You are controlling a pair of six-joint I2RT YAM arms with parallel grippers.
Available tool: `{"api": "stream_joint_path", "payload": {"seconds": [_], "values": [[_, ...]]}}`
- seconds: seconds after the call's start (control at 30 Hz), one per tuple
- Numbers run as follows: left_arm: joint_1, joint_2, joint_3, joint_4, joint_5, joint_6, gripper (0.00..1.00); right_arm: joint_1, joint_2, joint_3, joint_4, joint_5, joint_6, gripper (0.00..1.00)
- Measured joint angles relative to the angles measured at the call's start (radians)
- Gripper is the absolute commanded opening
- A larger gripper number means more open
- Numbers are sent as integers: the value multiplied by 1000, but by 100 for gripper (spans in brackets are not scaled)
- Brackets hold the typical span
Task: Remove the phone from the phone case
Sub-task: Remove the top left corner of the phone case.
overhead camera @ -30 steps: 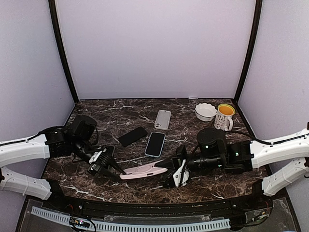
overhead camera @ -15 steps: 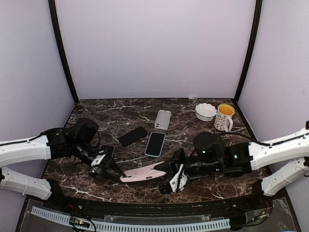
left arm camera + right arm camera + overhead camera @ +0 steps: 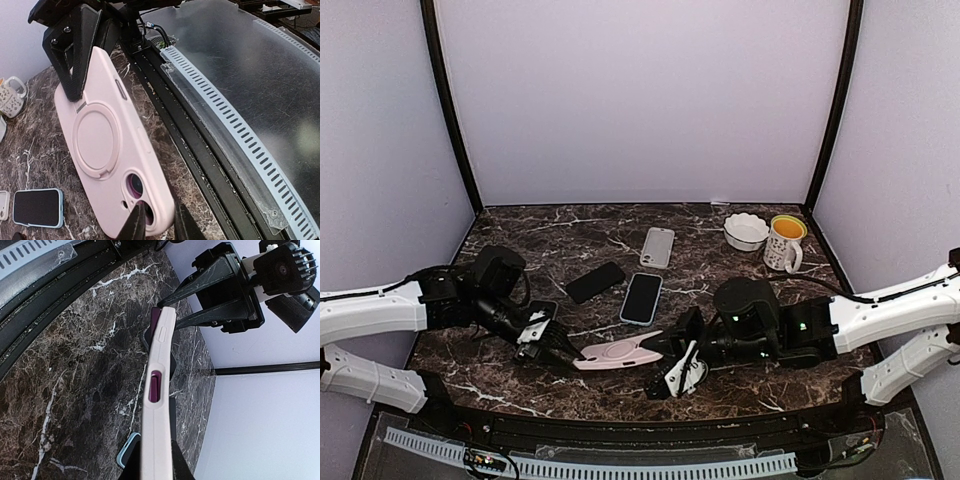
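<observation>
Centrally, left claw (image 3: 572,354), right claw (image 3: 665,350) tight on pink phone case (image 3: 616,352); behind, seemingly spare phones (image 3: 642,298).

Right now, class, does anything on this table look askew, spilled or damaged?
Only the pink phone case stands out: it is held tilted on edge between the left gripper and the right gripper, not lying flat like the blue-cased phone. The mug and bowl stand upright; nothing looks spilled or broken.

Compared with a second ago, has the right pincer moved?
Yes. The right pincer, gripping the pink case, slid slightly left and nearer the front edge, judged against the mug.
</observation>
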Motion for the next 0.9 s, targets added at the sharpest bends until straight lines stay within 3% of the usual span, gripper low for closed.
{"api": "stream_joint_path", "payload": {"seconds": [0.3,0.5,0.9], "values": [[60,-1,0,37,-24,-28,22,0,10,0,6,60,-9,0],[92,-27,-2,63,-37,-40,49,3,10,-12,43,70,19,0],[159,-127,-25,213,-177,-13,60,-66,3,-81,142,-41,248,0]]}}
